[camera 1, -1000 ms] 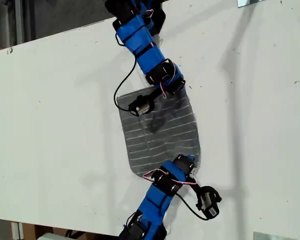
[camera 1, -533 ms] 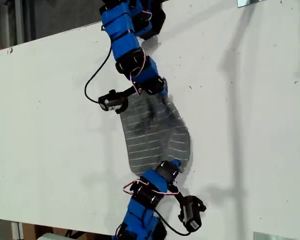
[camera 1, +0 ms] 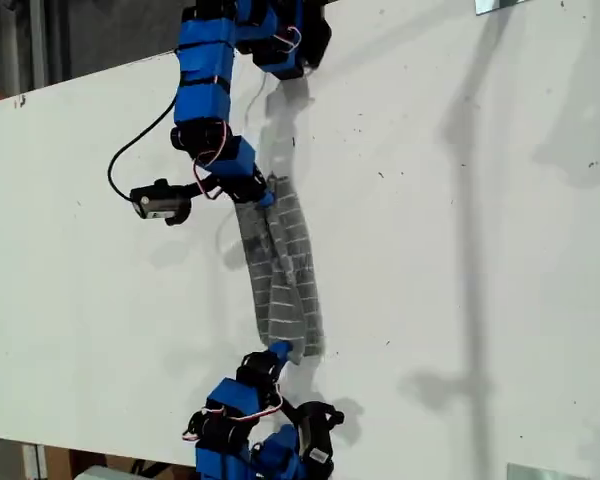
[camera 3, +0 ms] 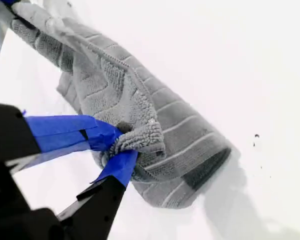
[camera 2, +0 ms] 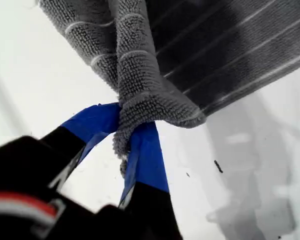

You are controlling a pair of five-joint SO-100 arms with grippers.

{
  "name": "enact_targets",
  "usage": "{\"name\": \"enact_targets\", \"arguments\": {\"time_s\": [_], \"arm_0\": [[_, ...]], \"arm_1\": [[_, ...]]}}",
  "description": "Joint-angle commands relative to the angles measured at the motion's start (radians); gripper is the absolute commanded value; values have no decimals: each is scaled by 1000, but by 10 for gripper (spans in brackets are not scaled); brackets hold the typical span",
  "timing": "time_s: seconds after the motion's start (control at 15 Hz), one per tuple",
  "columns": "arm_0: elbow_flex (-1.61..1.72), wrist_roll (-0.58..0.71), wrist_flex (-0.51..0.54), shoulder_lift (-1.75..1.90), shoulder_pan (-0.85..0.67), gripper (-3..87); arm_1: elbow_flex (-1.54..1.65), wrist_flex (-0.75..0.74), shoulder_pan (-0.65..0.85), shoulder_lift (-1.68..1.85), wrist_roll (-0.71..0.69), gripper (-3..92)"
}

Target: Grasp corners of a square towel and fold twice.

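Both end effectors, first [camera 2: 127,127] and second [camera 3: 121,146], each clamped on a towel [camera 1: 283,275] corner.

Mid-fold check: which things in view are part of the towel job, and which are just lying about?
In the job:
- grey striped soft cloth towel, draped between both grippers
- my first gripper, shut on one corner
- my second gripper, shut on another corner

Lying about:
- white table, only the work surface
- pale metal plates at its edge, untouched

Bright even light; soft arm shadows on white table [camera 1: 460,200]; wrist views sharp on cloth, foreground blurred.
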Motion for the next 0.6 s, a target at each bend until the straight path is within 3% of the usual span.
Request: {"name": "enact_targets", "arguments": {"time_s": [0.0, 0.33, 0.53], "arm_0": [[55, 41, -12, 109, -127, 0], [173, 158, -66, 112, -344, 0], [255, 262, -164, 40, -494, 0]], "arm_1": [[-115, -11, 104, -31, -67, -1], [-301, 2, 316, -299, -215, -1], [-382, 5, 419, -462, -259, -1]]}}
